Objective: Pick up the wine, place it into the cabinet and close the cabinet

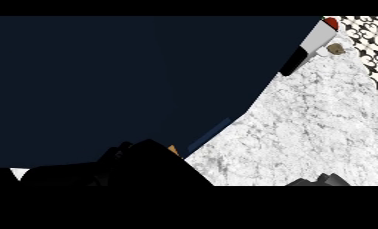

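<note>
Left hand (140, 165) low against the dark cabinet door (125, 88) filling the left, fingers unreadable; marble counter (295, 128) to the right; right hand (321, 180) barely showing at bottom edge, state unclear; wine (310, 45) lying tilted at top right on counter.

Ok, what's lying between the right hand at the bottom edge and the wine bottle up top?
A small brown object, right beside the bottle: in the head view otherwise bare marble counter stretches from the right hand up to the wine bottle.
</note>
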Controlling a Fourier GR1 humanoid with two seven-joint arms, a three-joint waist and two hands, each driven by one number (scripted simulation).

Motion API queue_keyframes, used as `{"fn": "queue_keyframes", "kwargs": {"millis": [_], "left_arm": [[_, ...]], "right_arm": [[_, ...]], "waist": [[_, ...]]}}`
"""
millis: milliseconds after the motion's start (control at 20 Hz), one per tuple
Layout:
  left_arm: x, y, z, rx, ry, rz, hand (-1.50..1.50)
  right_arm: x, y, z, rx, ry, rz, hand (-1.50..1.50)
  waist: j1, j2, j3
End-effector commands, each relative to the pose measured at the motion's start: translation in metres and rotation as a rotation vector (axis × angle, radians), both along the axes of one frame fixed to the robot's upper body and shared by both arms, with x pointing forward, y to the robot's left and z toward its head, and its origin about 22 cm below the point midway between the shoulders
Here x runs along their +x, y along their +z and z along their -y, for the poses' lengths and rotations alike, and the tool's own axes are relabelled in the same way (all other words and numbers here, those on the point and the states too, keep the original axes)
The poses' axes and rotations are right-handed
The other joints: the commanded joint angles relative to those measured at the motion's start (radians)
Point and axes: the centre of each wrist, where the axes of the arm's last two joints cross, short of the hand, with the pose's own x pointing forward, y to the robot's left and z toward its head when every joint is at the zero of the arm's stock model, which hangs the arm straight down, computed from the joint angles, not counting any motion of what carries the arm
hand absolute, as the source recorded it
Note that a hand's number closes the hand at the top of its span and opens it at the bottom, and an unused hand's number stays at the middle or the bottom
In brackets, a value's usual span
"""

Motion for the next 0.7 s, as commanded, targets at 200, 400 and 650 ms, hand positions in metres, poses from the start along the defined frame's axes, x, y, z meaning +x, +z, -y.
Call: {"fn": "queue_keyframes", "kwargs": {"millis": [200,400,650], "left_arm": [[0.009,0.005,-0.039,-0.003,-0.056,-0.006,1.50],[0.011,0.014,-0.053,0.002,-0.043,0.024,1.50],[0.013,0.029,-0.061,-0.008,-0.054,0.026,1.50]], "right_arm": [[0.054,0.005,-0.065,-0.011,-0.164,0.061,1.50],[0.101,-0.002,-0.073,0.005,-0.250,-0.008,1.50],[0.145,0.002,-0.080,-0.032,-0.309,-0.016,1.50]], "waist": [[0.004,0.008,0.000],[0.025,0.016,0.000],[0.018,0.016,0.001]]}}
